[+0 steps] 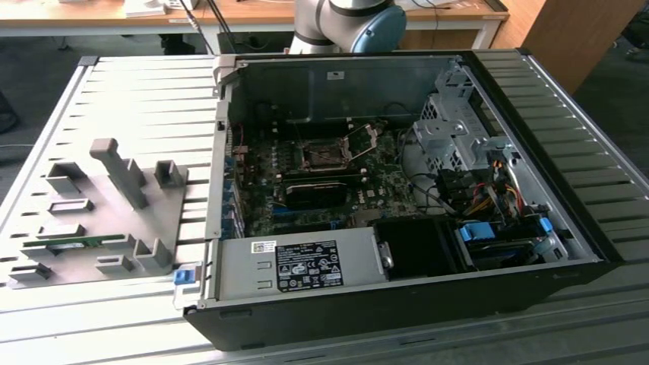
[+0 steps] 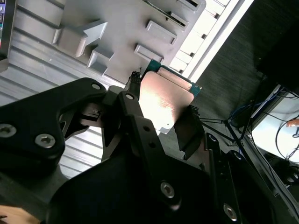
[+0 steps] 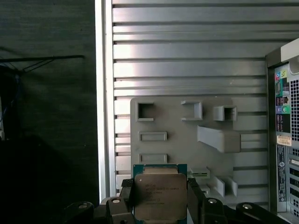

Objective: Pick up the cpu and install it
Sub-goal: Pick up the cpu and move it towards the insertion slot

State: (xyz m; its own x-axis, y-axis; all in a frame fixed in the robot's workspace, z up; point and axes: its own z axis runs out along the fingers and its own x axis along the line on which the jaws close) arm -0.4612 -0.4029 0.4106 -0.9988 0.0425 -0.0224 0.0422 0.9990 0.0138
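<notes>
Silvery-grey metal lid with a thin green rim: cpu [image 3: 160,196], pinched by two opposite edges between the black fingers [image 3: 126,198] of the pincer [image 3: 160,199]. Recorded in both wrist views, held clear of the grey fixture plate [image 3: 177,140] on the ribbed metal bench [image 3: 187,60], over that plate's near edge. Lid judged to be turned away from the plate, flat plane roughly parallel to it. No long axis noted, given the near-square outline. Edges set square to the plate's pockets in the first wrist view. Orientation corner mark not made out. Open computer case [image 1: 406,190] noted beside the plate in the exterior view, with socket [image 1: 327,156] on the board seemingly unfilled and its frame raised. Step judged as carriage to the socket. Best done with the chip kept level, hold confined to the edges, underside untouched, corner matched to the socket before any descent, and no sliding once seated.
</notes>
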